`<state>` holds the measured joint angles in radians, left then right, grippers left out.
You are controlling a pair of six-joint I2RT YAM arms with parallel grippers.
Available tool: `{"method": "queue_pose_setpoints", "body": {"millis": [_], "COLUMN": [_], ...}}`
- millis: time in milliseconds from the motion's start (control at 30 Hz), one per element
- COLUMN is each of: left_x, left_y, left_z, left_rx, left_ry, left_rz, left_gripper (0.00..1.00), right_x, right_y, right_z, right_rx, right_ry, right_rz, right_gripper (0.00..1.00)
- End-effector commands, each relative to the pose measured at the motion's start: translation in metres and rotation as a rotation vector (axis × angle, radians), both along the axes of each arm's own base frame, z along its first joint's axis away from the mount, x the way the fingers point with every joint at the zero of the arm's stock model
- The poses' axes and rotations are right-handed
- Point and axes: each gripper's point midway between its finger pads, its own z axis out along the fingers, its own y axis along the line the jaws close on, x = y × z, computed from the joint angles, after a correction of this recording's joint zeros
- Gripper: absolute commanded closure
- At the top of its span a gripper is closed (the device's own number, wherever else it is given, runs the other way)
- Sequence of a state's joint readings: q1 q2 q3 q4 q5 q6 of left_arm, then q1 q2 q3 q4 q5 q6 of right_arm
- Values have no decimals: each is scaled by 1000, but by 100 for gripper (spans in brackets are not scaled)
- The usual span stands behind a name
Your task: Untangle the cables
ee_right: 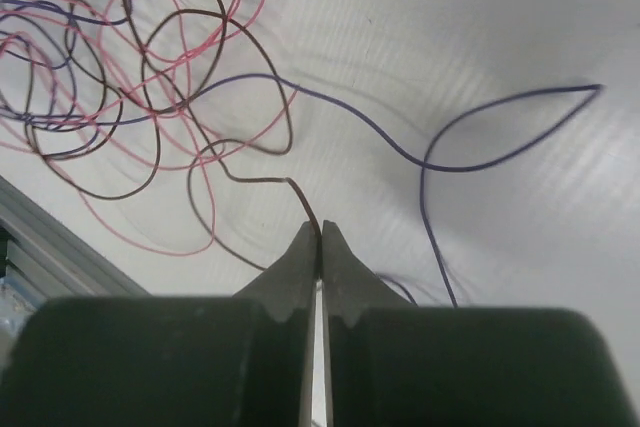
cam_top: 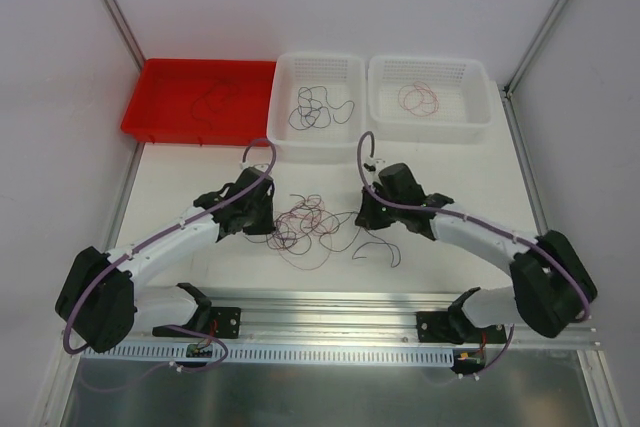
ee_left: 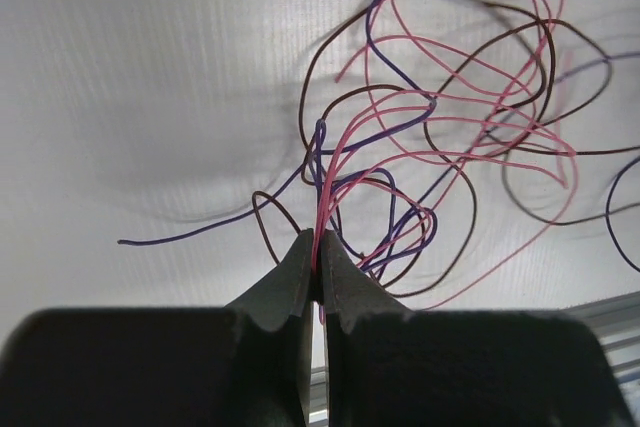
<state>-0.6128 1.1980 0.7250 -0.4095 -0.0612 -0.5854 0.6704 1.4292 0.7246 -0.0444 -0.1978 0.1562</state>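
The tangled cables (cam_top: 308,225) lie on the white table (cam_top: 480,167) between the two arms. The left gripper (ee_left: 316,247) is pinching a pink strand (ee_left: 323,192), possibly a purple one with it. The right gripper (ee_right: 320,234) is pressed together on a dark brown wire (ee_right: 262,180). More strands rest in the red tray (cam_top: 165,112) and in the two white baskets (cam_top: 285,72) behind.
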Motion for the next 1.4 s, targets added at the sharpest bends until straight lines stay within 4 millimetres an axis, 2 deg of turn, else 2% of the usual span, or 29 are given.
{"method": "queue_pose_setpoints", "body": {"millis": [0,33,100,167,200,267,333,367,433,467,633,800,1000,1133,1167,1300,1367], "left_x": [2,1,1,0,1,3,3,4,5,5,8,13,18,18,17,14,14], "left_y": [17,18,21,24,26,28,31,31,34,35,41,48,57,64,67,82,90], "left_z": [-6,-7,-9,-11,-12,-11,-12,-13,-14,-15,-19,-24,-30,-35,-37,-46,-47], "left_rx": [58,63,78,91,95,101,113,116,126,131,157,185,215,243,252,282,294], "left_ry": [-9,-9,-6,1,0,-2,0,3,9,13,29,51,78,85,92,124,125], "left_rz": [31,34,40,45,50,59,66,69,76,80,97,122,149,169,174,222,255], "left_gripper": [100,100,100,100,100,100,100,100,100,100,100,100,100,100,100,100,100], "right_x": [9,13,15,10,7,1,-8,-12,-22,-28,-47,-62,-74,-77,-84,-97,-100], "right_y": [-33,-44,-65,-89,-106,-125,-148,-157,-175,-183,-210,-226,-240,-243,-248,-273,-277], "right_z": [54,84,113,163,174,232,255,286,309,329,374,415,444,444,452,466,469], "right_rx": [-57,-42,-58,-47,-74,-41,-73,-62,-84,-80,-68,7,55,81,111,127,134], "right_ry": [-143,-230,-305,-395,-405,-533,-573,-643,-692,-742,-858,-984,-1072,-1069,-1108,-1171,-1185], "right_rz": [-50,-84,-117,-177,-201,-240,-293,-311,-356,-375,-481,-569,-637,-664,-692,-810,-831], "right_gripper": [99,99,99,99,99,99,99,99,99,99,99,99,99,99,99,99,99]}}
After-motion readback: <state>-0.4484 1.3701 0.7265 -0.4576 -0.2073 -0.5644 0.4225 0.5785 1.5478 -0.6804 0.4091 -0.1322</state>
